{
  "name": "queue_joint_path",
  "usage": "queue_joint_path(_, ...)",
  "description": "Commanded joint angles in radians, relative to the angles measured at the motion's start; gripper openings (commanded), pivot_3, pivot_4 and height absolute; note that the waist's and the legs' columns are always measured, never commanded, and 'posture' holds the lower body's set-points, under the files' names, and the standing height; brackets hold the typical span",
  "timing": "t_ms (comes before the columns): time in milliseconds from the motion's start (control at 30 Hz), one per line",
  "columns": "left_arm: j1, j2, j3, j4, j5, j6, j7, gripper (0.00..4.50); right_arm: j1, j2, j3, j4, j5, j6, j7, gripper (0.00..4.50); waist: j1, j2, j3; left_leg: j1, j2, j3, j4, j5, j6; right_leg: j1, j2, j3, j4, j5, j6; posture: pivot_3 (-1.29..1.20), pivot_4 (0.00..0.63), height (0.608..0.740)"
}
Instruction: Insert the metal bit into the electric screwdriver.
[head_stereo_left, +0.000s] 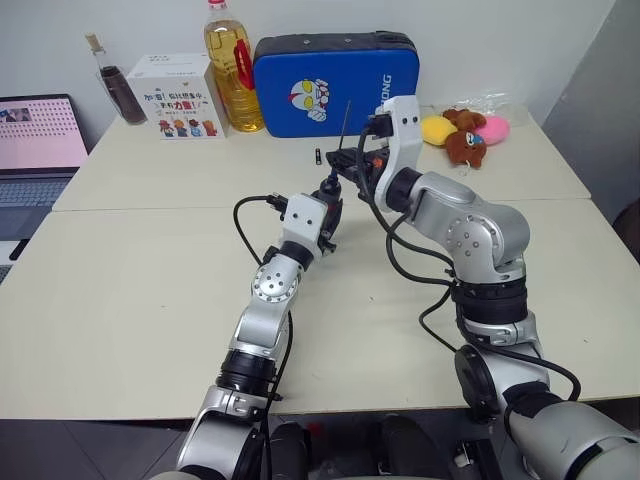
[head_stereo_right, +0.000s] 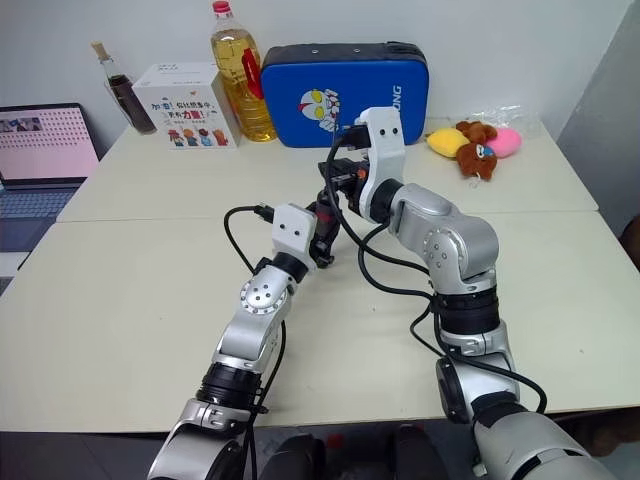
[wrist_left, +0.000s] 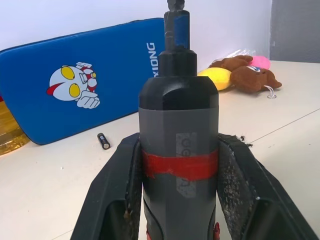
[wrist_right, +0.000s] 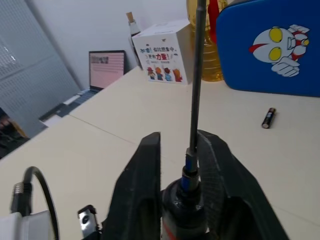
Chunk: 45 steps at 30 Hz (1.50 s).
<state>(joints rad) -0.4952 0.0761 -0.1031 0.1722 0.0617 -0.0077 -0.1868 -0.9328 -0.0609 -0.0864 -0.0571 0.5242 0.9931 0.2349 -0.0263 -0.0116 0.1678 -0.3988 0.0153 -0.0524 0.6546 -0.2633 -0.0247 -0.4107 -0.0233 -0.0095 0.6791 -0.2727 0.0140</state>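
Observation:
My left gripper (wrist_left: 178, 155) is shut on the electric screwdriver (wrist_left: 178, 120), a black pen-shaped tool with a red band, held tip-up over the middle of the table (head_stereo_left: 150, 280). The thin silvery metal bit (wrist_right: 195, 75) stands straight up out of the screwdriver's bluish tip (wrist_right: 186, 175); it also shows as a fine line (head_stereo_left: 347, 125) in the left eye view. My right gripper (wrist_right: 180, 139) reaches in from the right, its two fingers standing apart on either side of the tip. The bit runs close beside one finger (wrist_right: 215, 155), with a gap to the other.
A blue padded case (head_stereo_left: 335, 85), an oil bottle (head_stereo_left: 232, 70), a white box (head_stereo_left: 178, 95) and a dark bottle (head_stereo_left: 118, 85) line the far edge. A laptop (head_stereo_left: 35, 150) sits far left, plush toys (head_stereo_left: 465, 135) far right. A small battery (wrist_right: 268, 118) lies near the case.

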Motion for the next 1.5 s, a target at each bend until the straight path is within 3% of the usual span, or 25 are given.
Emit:
queue_joint_path(33,-0.037,0.007,0.007,-0.019,-0.005,-0.01,-0.007,1.69,-0.077,-0.006,-0.119,-0.057,0.117,0.069,-0.013,2.14,0.0,0.0,0.0,0.0,0.0,0.0,0.0,0.0,0.0,0.0,0.0,0.0,0.0,0.0,0.0,0.0,0.15,0.74)
queue_joint_path(233,-0.06,0.028,0.015,-0.003,-0.041,0.005,-0.062,1.69,-0.099,-0.077,-0.254,-0.106,0.267,0.195,-0.021,3.51,0.001,0.0,0.0,0.0,0.0,0.0,0.0,0.0,0.0,0.0,0.0,0.0,0.0,0.0,0.0,0.0,0.15,0.74)
queue_joint_path(367,-0.095,0.076,0.052,-0.004,-0.119,0.06,-0.162,1.69,-0.042,-0.207,-0.27,-0.161,0.33,0.251,0.054,4.39,0.002,0.0,0.0,-0.001,-0.001,0.0,0.0,0.0,0.0,0.0,-0.001,0.0,-0.001,0.0,0.0,0.0,0.15,0.74)
queue_joint_path(467,-0.143,0.148,0.081,-0.002,-0.183,0.132,-0.264,1.69,0.026,-0.336,-0.232,-0.208,0.311,0.23,0.124,4.45,0.0,0.0,0.0,-0.001,-0.001,-0.001,0.0,0.0,0.0,0.0,0.0,0.0,-0.001,0.0,0.0,0.0,0.15,0.74)
queue_joint_path(600,-0.251,0.414,0.102,0.017,-0.26,0.29,-0.562,1.69,0.213,-0.573,-0.123,-0.343,0.221,0.079,0.324,4.45,-0.003,-0.001,0.002,-0.001,0.0,-0.001,0.0,0.0,0.0,0.0,0.001,-0.001,-0.001,0.0,0.0,0.0,0.15,0.74)
queue_joint_path(667,-0.284,0.542,0.085,0.04,-0.266,0.321,-0.704,1.69,0.296,-0.641,-0.1,-0.389,0.2,0.012,0.391,4.45,-0.011,-0.002,0.007,0.0,0.0,0.0,-0.001,0.0,0.0,-0.001,0.003,-0.002,-0.001,-0.001,0.0,0.0,0.15,0.74)
queue_joint_path(733,-0.312,0.686,0.042,0.085,-0.246,0.293,-0.886,1.69,0.402,-0.705,-0.075,-0.432,0.142,-0.092,0.456,4.45,-0.017,-0.002,0.008,0.002,0.0,0.001,-0.004,0.0,0.001,-0.001,0.003,0.0,-0.002,-0.001,0.0,0.0,0.15,0.74)
queue_joint_path(900,-0.352,0.859,-0.079,0.257,-0.126,0.111,-1.141,1.69,0.613,-0.732,-0.05,-0.521,0.067,-0.251,0.503,4.45,-0.005,-0.003,0.009,0.004,0.0,0.002,-0.008,0.0,0.0,-0.001,0.003,-0.001,-0.003,-0.002,0.0,0.0,0.15,0.74)
queue_joint_path(1000,-0.377,0.857,-0.132,0.379,-0.049,-0.034,-1.158,1.69,0.682,-0.723,-0.024,-0.55,0.024,-0.32,0.503,4.45,-0.002,-0.005,0.012,0.003,0.0,0.002,-0.007,0.0,0.0,-0.001,0.003,-0.001,-0.003,-0.002,0.0,0.0,0.15,0.74)
queue_joint_path(1133,-0.437,0.776,-0.188,0.602,0.064,-0.243,-1.061,1.69,0.744,-0.699,0.024,-0.568,-0.036,-0.4,0.495,4.45,0.009,-0.011,0.016,0.002,0.0,0.001,-0.005,0.0,0.0,-0.001,0.002,-0.003,-0.002,-0.002,0.0,0.0,0.15,0.74)
queue_joint_path(1300,-0.508,0.654,-0.215,0.825,0.129,-0.377,-1.002,1.69,0.794,-0.695,0.08,-0.563,-0.098,-0.478,0.514,4.45,0.025,-0.013,0.016,0.0,-0.001,0.0,-0.001,0.0,0.0,-0.001,0.001,-0.004,-0.001,-0.002,0.0,0.0,0.15,0.74)
queue_joint_path(1333,-0.517,0.645,-0.214,0.851,0.137,-0.392,-1.0,2.36,0.793,-0.694,0.082,-0.557,-0.103,-0.485,0.514,4.5,0.025,-0.013,0.016,0.0,-0.001,0.0,0.001,0.0,0.0,0.0,0.001,-0.004,-0.001,-0.002,0.0,0.0,0.15,0.74)
queue_joint_path(1500,-0.55,0.627,-0.203,0.927,0.158,-0.443,-1.01,3.41,0.76,-0.689,0.079,-0.534,-0.105,-0.479,0.51,4.5,0.023,-0.013,0.017,-0.001,-0.001,0.0,0.004,0.0,0.0,0.0,0.001,-0.004,0.001,-0.002,0.001,0.0,0.15,0.74)
